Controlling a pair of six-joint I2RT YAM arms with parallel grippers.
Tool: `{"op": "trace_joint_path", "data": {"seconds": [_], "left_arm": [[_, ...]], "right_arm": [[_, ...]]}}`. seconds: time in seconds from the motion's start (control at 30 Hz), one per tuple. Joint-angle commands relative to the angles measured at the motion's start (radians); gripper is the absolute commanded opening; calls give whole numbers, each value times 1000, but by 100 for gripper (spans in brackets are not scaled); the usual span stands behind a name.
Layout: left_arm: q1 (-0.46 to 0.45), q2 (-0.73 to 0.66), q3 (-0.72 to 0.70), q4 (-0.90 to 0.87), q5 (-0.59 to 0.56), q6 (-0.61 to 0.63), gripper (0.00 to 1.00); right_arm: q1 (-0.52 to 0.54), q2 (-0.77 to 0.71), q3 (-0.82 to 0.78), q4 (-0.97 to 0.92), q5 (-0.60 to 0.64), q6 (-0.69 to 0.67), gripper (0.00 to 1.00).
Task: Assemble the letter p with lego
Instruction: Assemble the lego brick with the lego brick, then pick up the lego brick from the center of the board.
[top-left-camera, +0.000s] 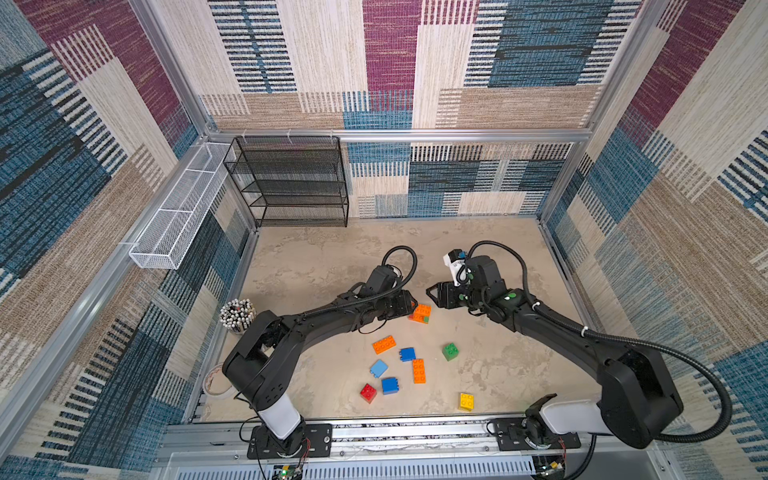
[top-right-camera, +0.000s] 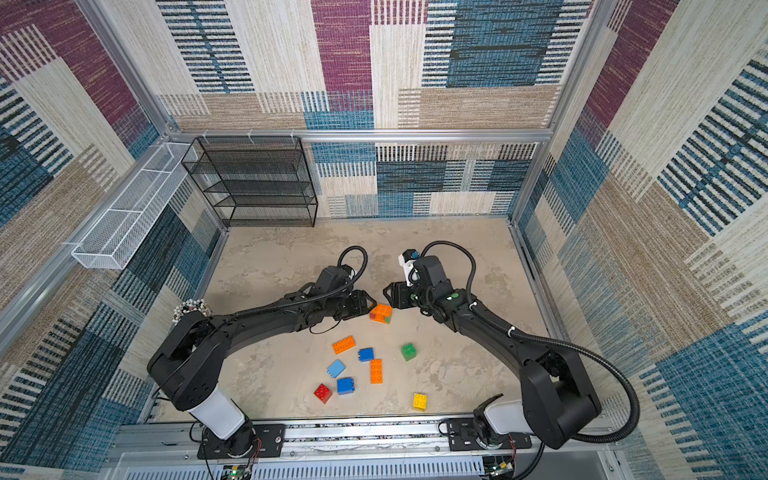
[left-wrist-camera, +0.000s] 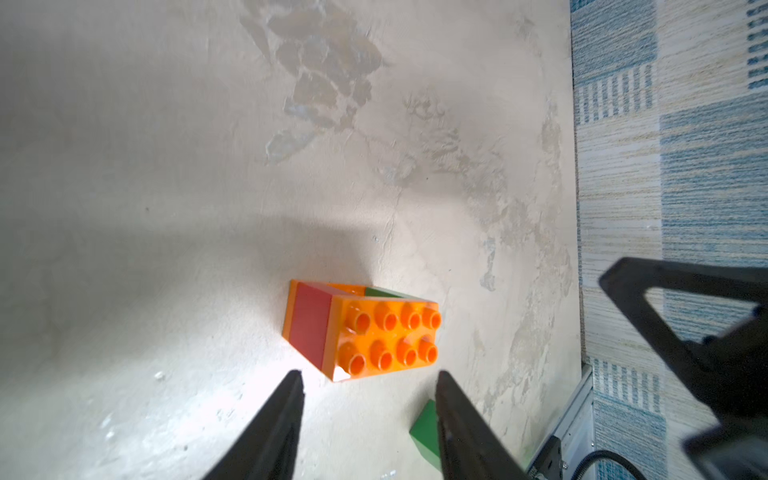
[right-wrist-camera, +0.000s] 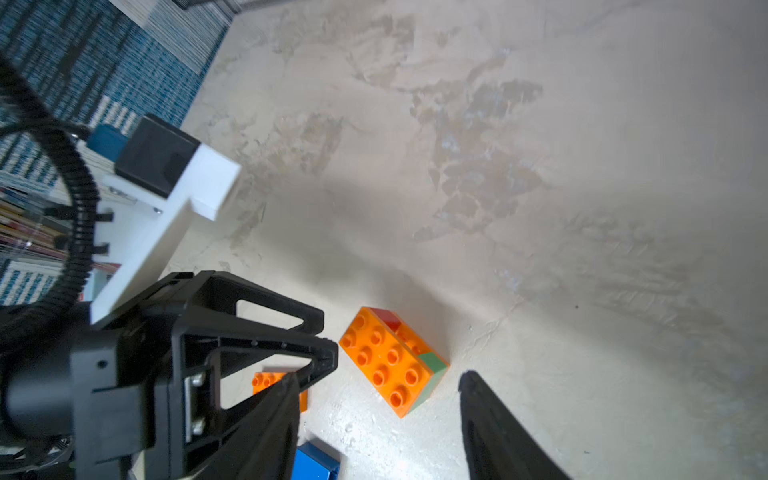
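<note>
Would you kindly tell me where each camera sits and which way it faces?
Top views: high over the front rail, facing down at the table; left arm and right arm show.
Left wrist: on its arm, past the open left claw to the stack.
Right wrist: on its arm, past the open right claw to the stack.
All four share the stack.

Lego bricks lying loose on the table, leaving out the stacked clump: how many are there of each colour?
Orange bricks: 2
Blue bricks: 2
Light blue brick: 1
Red brick: 1
Green brick: 1
Yellow brick: 1
Total: 8
</note>
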Motion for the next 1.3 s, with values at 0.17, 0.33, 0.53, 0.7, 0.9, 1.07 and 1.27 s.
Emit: {"op": "trace_joint_path", "data": {"seconds": [0.17, 0.33, 0.53, 0.7, 0.9, 1.07, 1.27], "left_arm": [[3, -137, -41, -152, -88, 97, 73], [3, -288, -158, -174, -163, 139, 82], [9, -455, -270, -194, -240, 165, 88], [22, -518, -308, -214, -276, 179, 91], [38, -554, -338, -209, -291, 182, 94], [56, -569, -348, -204, -292, 181, 94], [71, -594, -360, -218, -295, 186, 95]], "right_arm": [[10, -201, -159, -251, 68, 44, 70], [148, -213, -133, -342, 168, 156, 78], [222, -170, -159, -390, 247, 268, 78], [246, -128, -184, -396, 262, 299, 75], [267, -106, -230, -382, 235, 322, 65], [273, -46, -229, -348, 239, 315, 53], [278, 20, -202, -331, 293, 294, 50]]}}
